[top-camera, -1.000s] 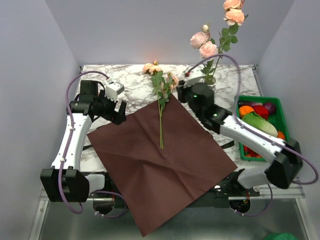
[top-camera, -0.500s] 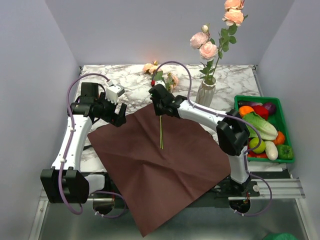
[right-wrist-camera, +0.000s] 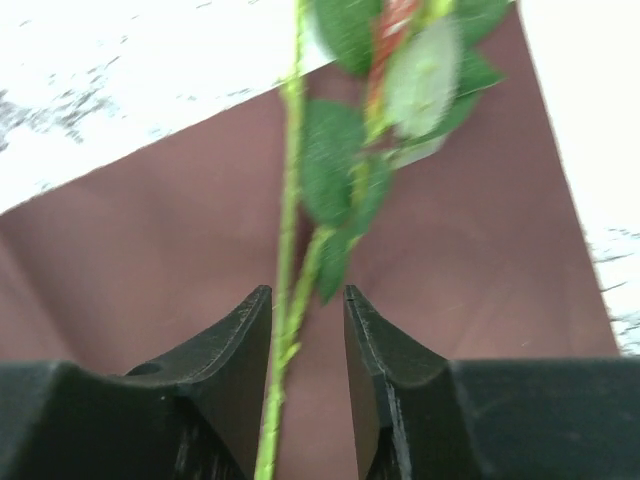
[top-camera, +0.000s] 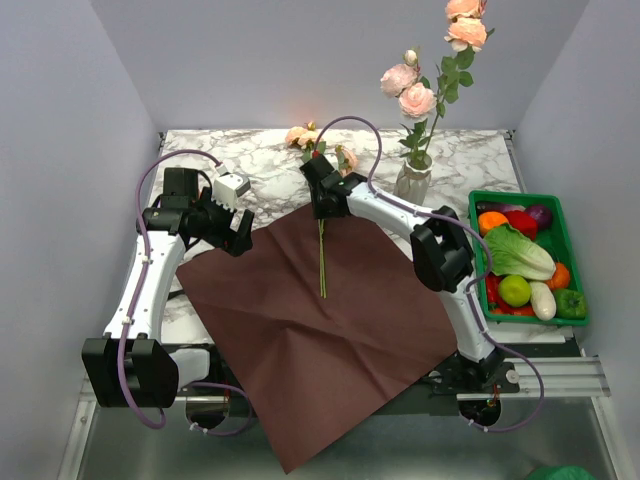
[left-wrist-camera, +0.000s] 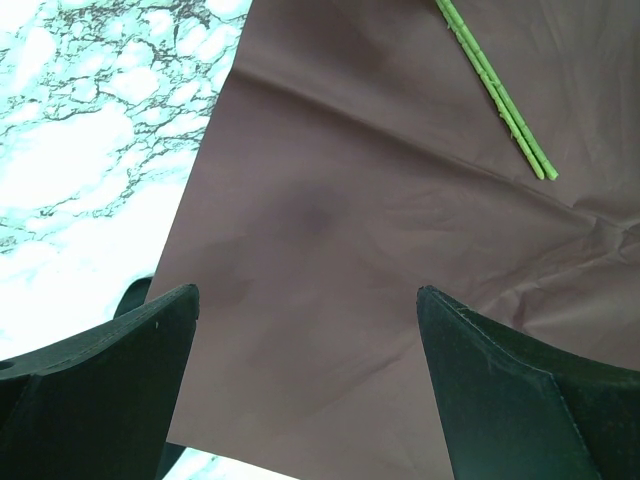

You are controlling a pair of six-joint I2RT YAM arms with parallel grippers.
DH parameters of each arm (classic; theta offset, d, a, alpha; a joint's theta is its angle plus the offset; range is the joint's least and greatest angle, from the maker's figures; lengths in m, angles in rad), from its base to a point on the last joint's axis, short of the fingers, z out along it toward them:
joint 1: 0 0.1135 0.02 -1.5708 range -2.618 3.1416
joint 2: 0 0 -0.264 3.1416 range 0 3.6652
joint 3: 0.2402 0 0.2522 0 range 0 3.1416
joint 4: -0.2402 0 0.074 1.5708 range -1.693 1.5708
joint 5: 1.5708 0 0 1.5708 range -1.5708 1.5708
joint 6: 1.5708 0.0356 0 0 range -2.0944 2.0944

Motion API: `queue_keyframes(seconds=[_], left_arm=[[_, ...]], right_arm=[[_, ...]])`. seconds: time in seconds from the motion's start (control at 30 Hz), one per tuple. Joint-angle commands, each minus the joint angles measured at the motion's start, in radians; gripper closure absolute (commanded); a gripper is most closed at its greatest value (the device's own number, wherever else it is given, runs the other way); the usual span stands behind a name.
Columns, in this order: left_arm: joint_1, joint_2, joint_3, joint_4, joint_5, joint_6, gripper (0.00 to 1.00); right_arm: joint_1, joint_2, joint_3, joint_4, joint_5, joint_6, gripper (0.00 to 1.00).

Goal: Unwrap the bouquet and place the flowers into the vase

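The bouquet's dark red paper (top-camera: 320, 330) lies unfolded as a flat creased sheet on the marble table. Two of the flowers lie across its far corner, thin green stems (top-camera: 322, 260) on the paper and peach blooms (top-camera: 297, 135) on the marble. Other roses (top-camera: 417, 98) stand in the white vase (top-camera: 411, 184) at the back right. My right gripper (top-camera: 322, 203) hangs low over the lying stems (right-wrist-camera: 290, 200); its jaws (right-wrist-camera: 308, 290) are open and straddle them, leaves (right-wrist-camera: 335, 170) just ahead. My left gripper (top-camera: 240, 230) is wide open and empty (left-wrist-camera: 307, 292) above the paper's left part (left-wrist-camera: 350, 200).
A green crate (top-camera: 515, 195) of lettuce and other vegetables sits at the right edge of the table. The bare marble top (top-camera: 260, 165) shows left and behind the paper. The paper's near corner hangs over the table's front edge. Grey walls close in on three sides.
My right arm has swung left from beside the vase to the stems lying on the paper. The left arm and the paper have stayed put.
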Motion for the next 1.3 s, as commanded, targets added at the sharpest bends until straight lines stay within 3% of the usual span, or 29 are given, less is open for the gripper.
queue_keyframes(seconds=[0.0,0.23,0.5,0.87,1.17,1.27], left_arm=[[0.005,-0.007,-0.015,0.025,-0.008,0.011,0.01],[0.005,-0.003,-0.028,0.042,-0.008,0.015,0.01],[0.005,0.008,-0.025,0.046,-0.007,0.017,0.01],[0.005,0.019,-0.025,0.049,-0.010,0.024,0.01],[0.030,0.030,-0.025,0.052,-0.007,0.029,0.01],[0.033,0.031,-0.026,0.057,-0.004,0.027,0.01]], right_arm=[[-0.012,0.031,0.055,-0.039,-0.015,-0.001,0.56],[-0.012,0.003,0.036,0.045,-0.065,-0.059,0.55],[-0.038,0.115,0.197,-0.041,-0.100,-0.038,0.55],[-0.058,0.149,0.199,-0.039,-0.181,-0.013,0.55],[-0.057,0.113,0.141,-0.010,-0.167,-0.007,0.56],[-0.054,0.042,0.047,0.064,-0.166,-0.007,0.56]])
